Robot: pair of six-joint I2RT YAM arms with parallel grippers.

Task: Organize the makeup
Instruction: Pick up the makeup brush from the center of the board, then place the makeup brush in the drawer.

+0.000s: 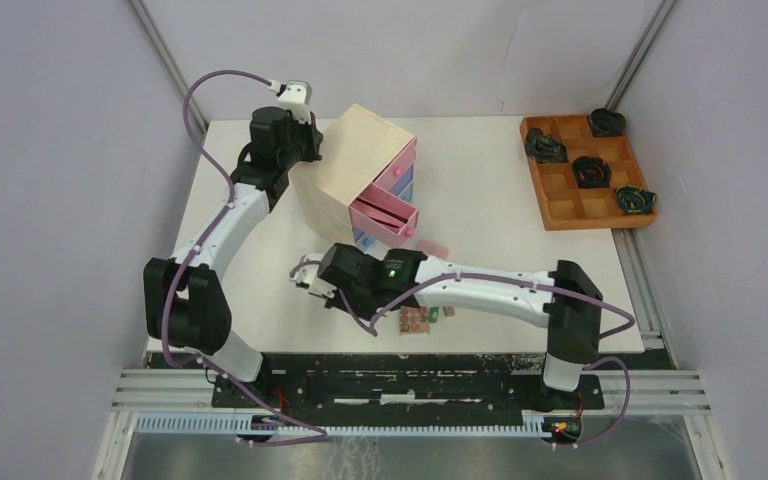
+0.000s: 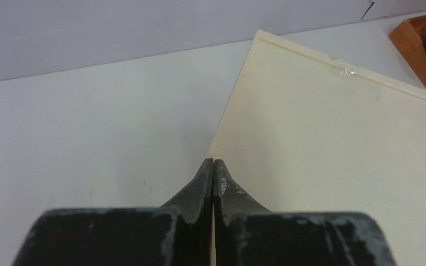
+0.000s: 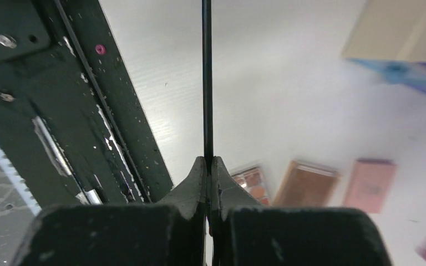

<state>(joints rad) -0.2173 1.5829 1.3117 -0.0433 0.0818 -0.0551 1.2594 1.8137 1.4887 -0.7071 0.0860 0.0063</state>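
R gripper (image 3: 208, 160) pinching thin black stick (image 3: 206, 83) in front of chest (image 1: 358, 160) — not stowed yet. L gripper (image 2: 213, 163) pressed shut, empty, at chest top edge; pink drawer (image 1: 385, 213) open, palettes (image 3: 305, 189) near chest front — undone.

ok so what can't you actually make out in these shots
Top view: the right arm hides part of the makeup; a brown palette peeks out.
Right wrist: the thin black stick runs off the top edge, tip unseen; palettes blurred.
Left wrist: the chest shows one blank panel, drawers hidden.
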